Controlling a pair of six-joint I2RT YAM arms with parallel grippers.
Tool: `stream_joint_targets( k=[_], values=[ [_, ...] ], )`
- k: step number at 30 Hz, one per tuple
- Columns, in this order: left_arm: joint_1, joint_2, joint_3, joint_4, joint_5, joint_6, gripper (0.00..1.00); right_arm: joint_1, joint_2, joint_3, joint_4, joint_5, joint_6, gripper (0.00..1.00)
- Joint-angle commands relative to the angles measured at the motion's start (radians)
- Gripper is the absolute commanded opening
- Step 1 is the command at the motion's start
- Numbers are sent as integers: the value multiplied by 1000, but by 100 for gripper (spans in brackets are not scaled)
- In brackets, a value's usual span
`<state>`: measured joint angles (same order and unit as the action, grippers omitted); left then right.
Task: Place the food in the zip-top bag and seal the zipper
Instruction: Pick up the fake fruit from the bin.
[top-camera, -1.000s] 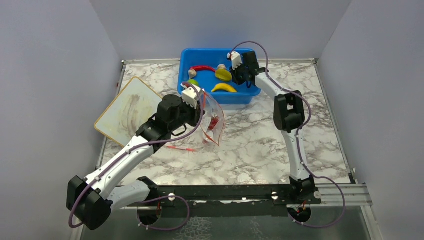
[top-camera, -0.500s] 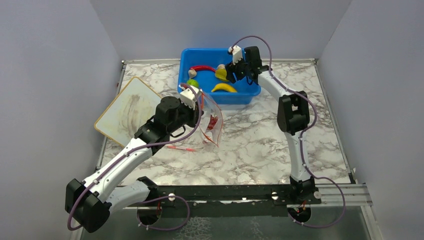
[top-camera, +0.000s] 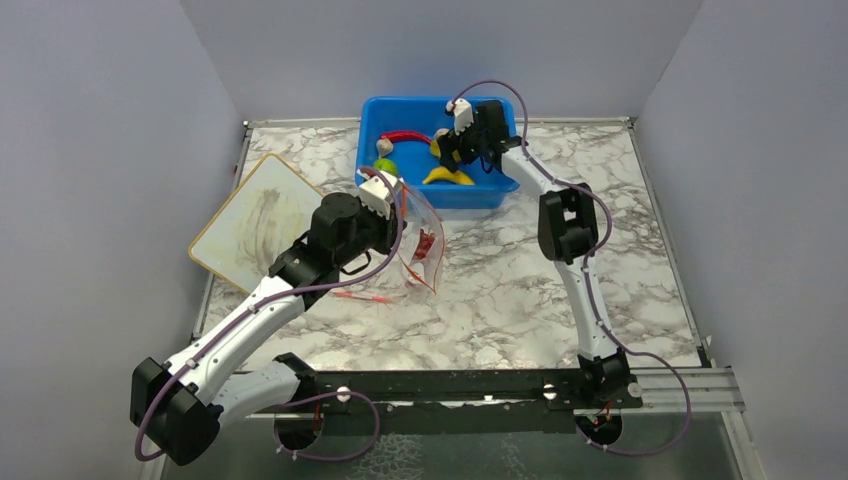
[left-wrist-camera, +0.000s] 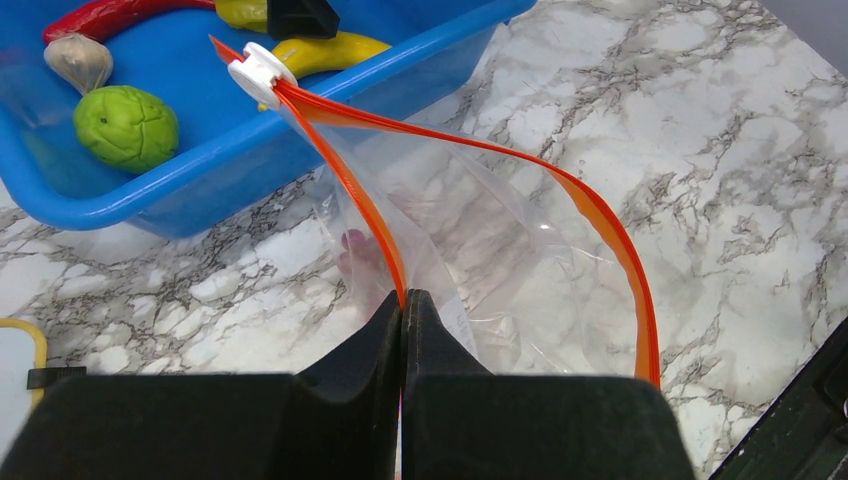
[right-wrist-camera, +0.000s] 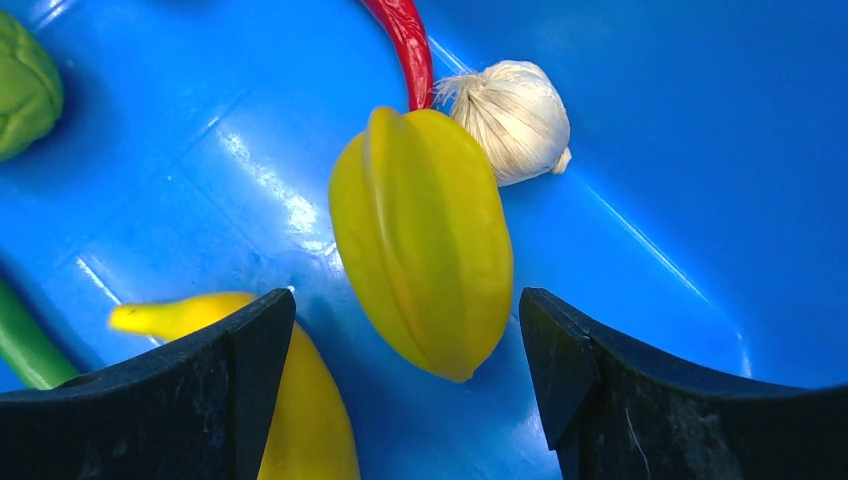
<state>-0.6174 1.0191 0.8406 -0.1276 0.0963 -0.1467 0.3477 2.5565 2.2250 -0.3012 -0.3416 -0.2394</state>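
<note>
Right wrist view: the right gripper (right-wrist-camera: 405, 325) is wide open over the starfruit (right-wrist-camera: 420, 240). The left gripper (left-wrist-camera: 403, 310) pinches the zip-top bag (left-wrist-camera: 480, 240). Most food (left-wrist-camera: 125, 125) is not bagged yet, and the zipper (left-wrist-camera: 600, 215) is not shut.

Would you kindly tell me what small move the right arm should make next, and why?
Probably lower the right tool and close on the starfruit: its jaws stand wide open either side of the starfruit in the blue tub, and the left tool pinches the zip-top bag with its mouth gaping.

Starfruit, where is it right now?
Right wrist view: the starfruit lies in the blue tub, just ahead of the open right pincer, with the garlic and chili beyond it.
</note>
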Motion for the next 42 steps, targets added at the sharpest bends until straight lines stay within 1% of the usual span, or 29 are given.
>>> stream_joint_targets(
  k=[1, 3, 4, 6, 8, 10, 15, 18, 25, 36, 42],
  values=[
    [-4, -18, -6, 25, -19, 7, 0, 6, 43, 49, 40, -11, 5, 82],
    [-3, -18, -6, 24, -18, 6, 0, 8, 64, 66, 46, -16, 5, 80],
    [-2, -17, -6, 25, -17, 6, 0, 8, 75, 76, 50, -14, 5, 78],
    [-3, -16, -6, 26, -17, 6, 0, 7, 91, 105, 51, -8, 6, 67],
    [-2, -18, -6, 23, -17, 7, 0, 8, 89, 114, 56, -7, 5, 52],
    [-3, -24, -7, 23, -20, 7, 0, 8, 64, 97, 82, -8, 5, 43],
    [-2, -27, -10, 29, -19, 2, 0, 10, -1, 51, 103, -13, 0, 33],
    [-3, -20, -11, 31, -12, -2, 0, 11, -40, 43, 88, -15, 8, 27],
    [-2, -34, -12, 29, -19, -4, 0, 11, -183, -102, 107, -17, 5, 19],
    [-3, -32, -14, 23, -19, -22, 0, 19, -381, -286, 97, 2, 47, 16],
    [-2, -29, -14, 23, -23, -35, 0, 21, -517, -363, 14, 35, 127, 15]
  ],
)
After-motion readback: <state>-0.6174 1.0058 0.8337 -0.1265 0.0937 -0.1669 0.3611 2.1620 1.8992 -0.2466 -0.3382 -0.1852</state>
